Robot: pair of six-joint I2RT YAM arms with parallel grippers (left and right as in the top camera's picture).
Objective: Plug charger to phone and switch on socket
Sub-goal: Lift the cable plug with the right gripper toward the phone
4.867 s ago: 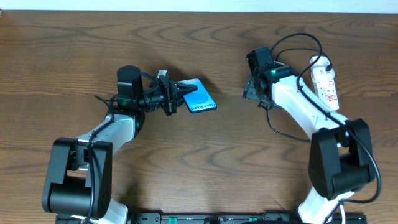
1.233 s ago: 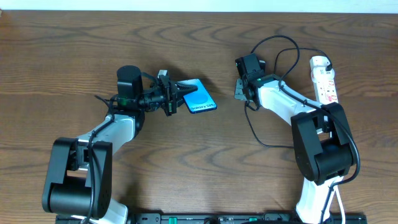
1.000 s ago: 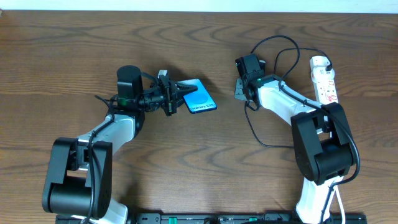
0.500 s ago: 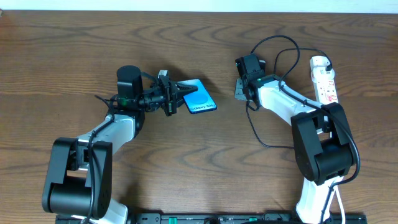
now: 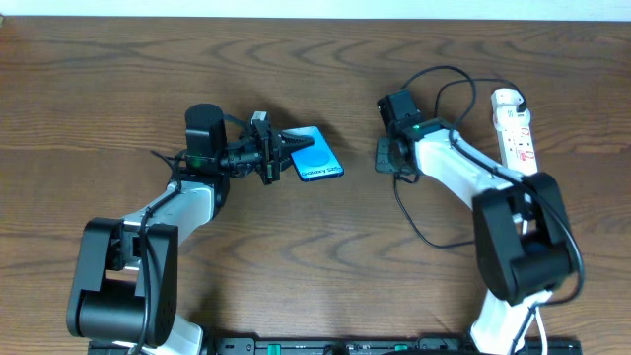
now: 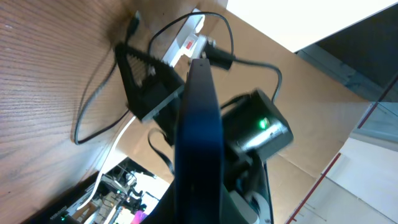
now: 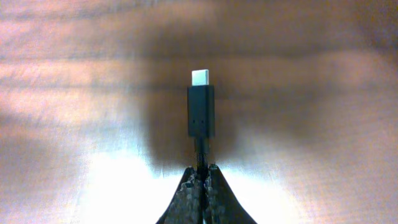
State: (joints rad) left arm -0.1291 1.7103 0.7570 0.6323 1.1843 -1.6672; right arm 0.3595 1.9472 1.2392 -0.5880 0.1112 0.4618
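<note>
The left gripper (image 5: 280, 155) is clamped on one end of the phone (image 5: 317, 154), holding it blue screen up in the air above the table (image 5: 325, 276). The right gripper (image 7: 201, 177), to the right of the phone and apart from it, has its fingertips (image 7: 189, 193) pinched together on the charger cable (image 5: 414, 212) just behind the USB-C connector (image 7: 201, 112). Both parts are in hand, but mating them is not yet done; neither, as far as I can tell, is switching the power strip (image 5: 516, 128) at 2 o'clock.
</note>
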